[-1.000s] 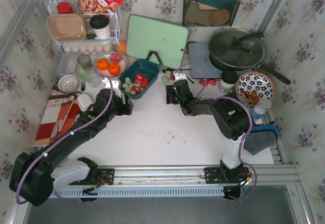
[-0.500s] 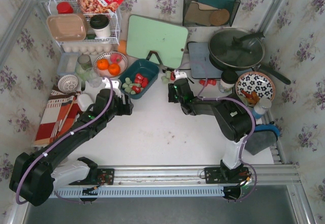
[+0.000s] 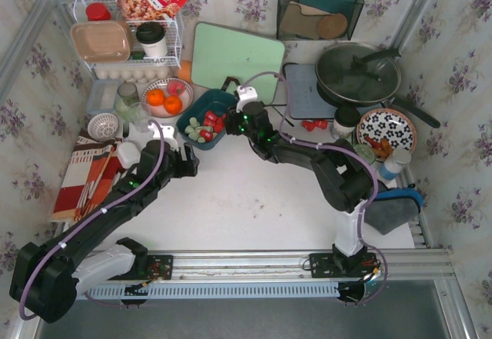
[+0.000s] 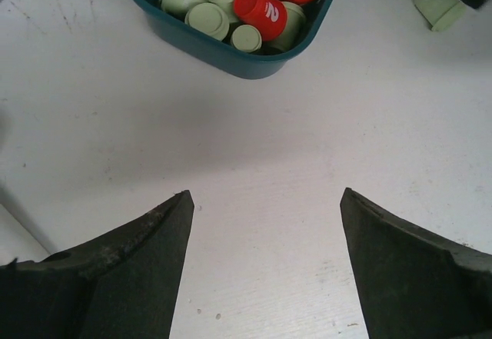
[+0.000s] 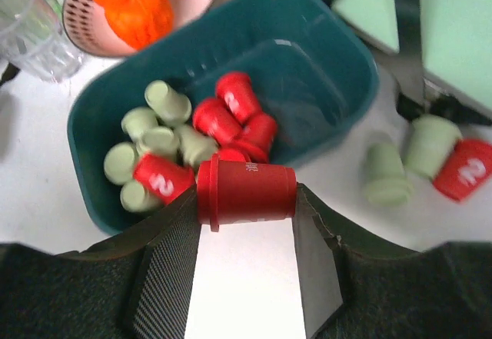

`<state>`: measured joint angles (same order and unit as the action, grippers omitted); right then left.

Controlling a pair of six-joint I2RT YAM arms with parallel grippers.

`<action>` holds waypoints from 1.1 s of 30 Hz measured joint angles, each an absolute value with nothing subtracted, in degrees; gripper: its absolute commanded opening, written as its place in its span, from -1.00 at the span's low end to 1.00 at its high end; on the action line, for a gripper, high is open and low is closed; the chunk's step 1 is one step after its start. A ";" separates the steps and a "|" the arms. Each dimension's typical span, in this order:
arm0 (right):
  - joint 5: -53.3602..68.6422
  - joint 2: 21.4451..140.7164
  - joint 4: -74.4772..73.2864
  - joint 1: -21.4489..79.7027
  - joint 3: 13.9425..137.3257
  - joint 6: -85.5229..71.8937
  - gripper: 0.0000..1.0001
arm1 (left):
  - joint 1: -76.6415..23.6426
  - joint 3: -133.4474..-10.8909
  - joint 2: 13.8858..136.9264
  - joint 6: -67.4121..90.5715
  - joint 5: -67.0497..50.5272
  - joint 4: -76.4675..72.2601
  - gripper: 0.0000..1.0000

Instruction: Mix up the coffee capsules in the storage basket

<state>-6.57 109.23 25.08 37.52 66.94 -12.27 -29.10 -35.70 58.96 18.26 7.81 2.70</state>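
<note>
The teal storage basket [image 3: 223, 102] holds several red and pale green coffee capsules [image 3: 203, 126]. My right gripper [image 3: 233, 124] is shut on a red capsule [image 5: 246, 193], held sideways just over the basket's [image 5: 338, 70] near right rim. Two pale green capsules [image 5: 384, 174] and a red one [image 5: 461, 170] lie on the table right of the basket. Two more red capsules [image 3: 311, 124] lie by the dark board. My left gripper [image 3: 190, 164] is open and empty over bare table [image 4: 265, 201], short of the basket's near corner [image 4: 246, 61].
A pink bowl of oranges [image 3: 165, 98] and a clear glass [image 3: 141, 116] stand left of the basket. A green cutting board [image 3: 237, 61] leans behind it. A pan [image 3: 357, 74], a flowered plate [image 3: 386, 130] and a wire rack [image 3: 127, 43] line the back.
My right gripper has moved left from the loose capsules to the basket's rim, carrying the red capsule. My left arm has shifted only slightly.
</note>
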 measured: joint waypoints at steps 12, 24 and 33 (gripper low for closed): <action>-7.20 126.98 21.74 40.95 89.76 -11.68 0.28 | -29.10 -33.06 55.37 20.43 10.74 1.76 0.98; -8.60 126.48 17.10 42.00 90.63 -11.57 1.00 | -29.04 -31.75 53.49 22.85 15.00 1.65 0.98; -18.68 104.20 21.61 42.50 70.22 -7.62 1.00 | -29.04 -32.84 55.48 23.00 15.16 2.13 0.98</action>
<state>-18.68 104.20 21.61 42.50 70.22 -7.62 -29.04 -32.84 55.48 23.00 15.16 2.13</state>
